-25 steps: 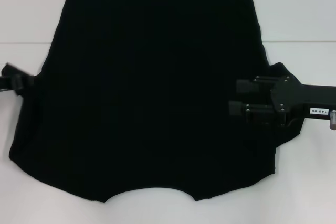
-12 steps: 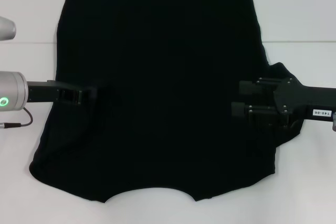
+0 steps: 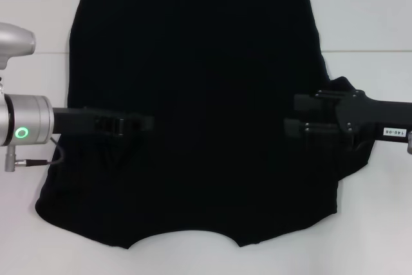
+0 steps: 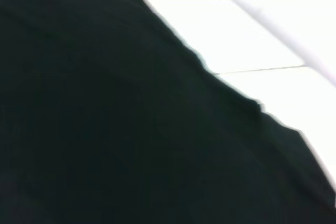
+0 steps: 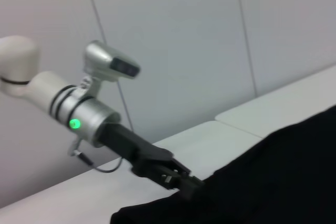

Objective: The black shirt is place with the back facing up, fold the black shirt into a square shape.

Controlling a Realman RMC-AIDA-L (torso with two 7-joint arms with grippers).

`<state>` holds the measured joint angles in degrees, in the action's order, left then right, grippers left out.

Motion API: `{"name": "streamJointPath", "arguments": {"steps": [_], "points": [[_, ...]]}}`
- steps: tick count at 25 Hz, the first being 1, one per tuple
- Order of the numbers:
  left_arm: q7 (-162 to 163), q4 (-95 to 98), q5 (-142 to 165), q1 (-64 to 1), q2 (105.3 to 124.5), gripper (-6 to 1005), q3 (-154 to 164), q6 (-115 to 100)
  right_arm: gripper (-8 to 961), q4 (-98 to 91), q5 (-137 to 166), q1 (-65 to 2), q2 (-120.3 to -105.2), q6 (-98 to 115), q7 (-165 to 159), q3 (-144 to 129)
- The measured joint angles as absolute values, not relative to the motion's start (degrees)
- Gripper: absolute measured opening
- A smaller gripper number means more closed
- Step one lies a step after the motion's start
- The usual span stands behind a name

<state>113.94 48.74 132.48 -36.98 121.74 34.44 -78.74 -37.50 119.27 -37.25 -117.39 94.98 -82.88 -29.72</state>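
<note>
Shirt mid-fold, left sleeve drawn inward.
Black shirt point(image 3: 199, 107) looks limp; hems not gripped. Left gripper point(image 3: 138, 122) at 9 o'clock, right gripper point(image 3: 296, 115) at 3: left clench unclear, right not clenched.

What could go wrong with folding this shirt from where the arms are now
The left gripper reaches over the black shirt, so the sleeve fold may land crooked or bunch up. The right gripper sits at the opposite side, where cloth is already lumped beside it; uneven folds there would spoil the square.

The shirt point(image 3: 206, 94) is looking like matt black cloth, the table point(image 3: 373, 11) smooth white, the left arm point(image 3: 26, 127) showing brushed silvery metal.
</note>
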Motion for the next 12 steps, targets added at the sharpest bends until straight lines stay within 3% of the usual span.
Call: {"name": "streamJointPath", "arguments": {"steps": [5, 6, 8, 10, 12], "points": [[108.31, 48.32, 123.13, -35.58, 121.30, 336, 33.42, -88.14, 731, -38.41, 119.50, -37.69, -115.30, 92.12, -93.45, -29.92], [101.03, 46.66, 116.27, -34.19, 121.26, 385, 33.34, -92.99, 731, -39.42, 120.76, -37.78, -114.01, 90.22, -101.17, -30.28], [96.46, 45.37, 113.08, -33.48, 121.33, 482, 33.30, -94.63, 731, -39.78, 121.39, -37.78, -113.44, 89.38, -103.68, -30.44], [86.33, 42.06, 108.11, -32.26, 121.94, 580, 33.44, -96.63, 731, -40.20, 124.29, -37.98, -111.78, 86.83, -111.98, -31.09], [78.70, 39.65, 106.20, -31.67, 122.54, 622, 33.71, -97.28, 731, -40.34, 127.58, -38.25, -110.17, 85.14, -119.21, -31.66]]}}
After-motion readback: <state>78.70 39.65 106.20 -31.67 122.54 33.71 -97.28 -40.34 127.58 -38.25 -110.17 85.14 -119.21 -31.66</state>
